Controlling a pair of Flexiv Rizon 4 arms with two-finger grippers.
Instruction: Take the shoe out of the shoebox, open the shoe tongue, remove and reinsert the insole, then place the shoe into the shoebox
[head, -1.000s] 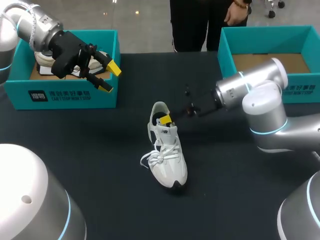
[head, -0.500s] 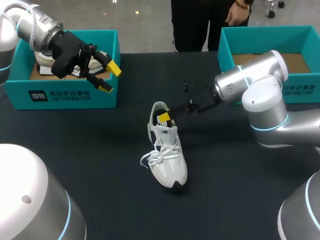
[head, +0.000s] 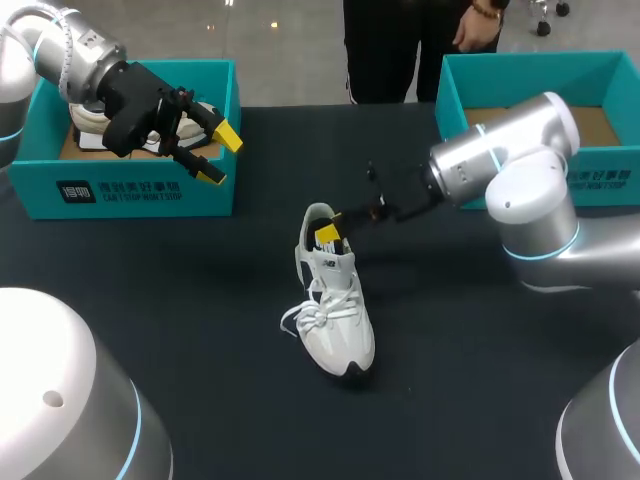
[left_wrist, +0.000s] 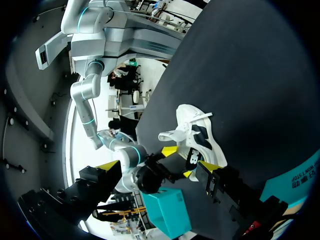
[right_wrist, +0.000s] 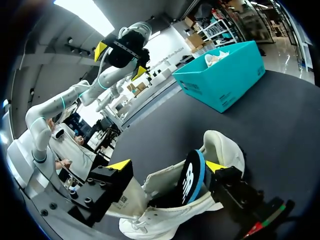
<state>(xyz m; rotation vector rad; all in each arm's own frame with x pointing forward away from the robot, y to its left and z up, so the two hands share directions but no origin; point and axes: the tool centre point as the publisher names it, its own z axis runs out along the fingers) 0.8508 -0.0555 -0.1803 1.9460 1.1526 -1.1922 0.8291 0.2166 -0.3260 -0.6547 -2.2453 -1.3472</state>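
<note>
Shoe (head: 335, 300): upright, insole (right_wrist: 192, 176) raised at its opening.
Right gripper (right_wrist: 167, 165): fingers wide, astride insole.
Left gripper (head: 220, 155): fingers apart, empty, above shoebox (head: 130, 195).

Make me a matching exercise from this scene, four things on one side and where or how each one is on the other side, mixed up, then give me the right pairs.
Column one:
1. shoe
2. insole
3. left gripper
4. left box

Column two:
A. holds a second shoe
B. sticking up out of the shoe's opening
C. standing on the dark table
D. open, above the left box

Pairs: 1-C, 2-B, 3-D, 4-A
</note>
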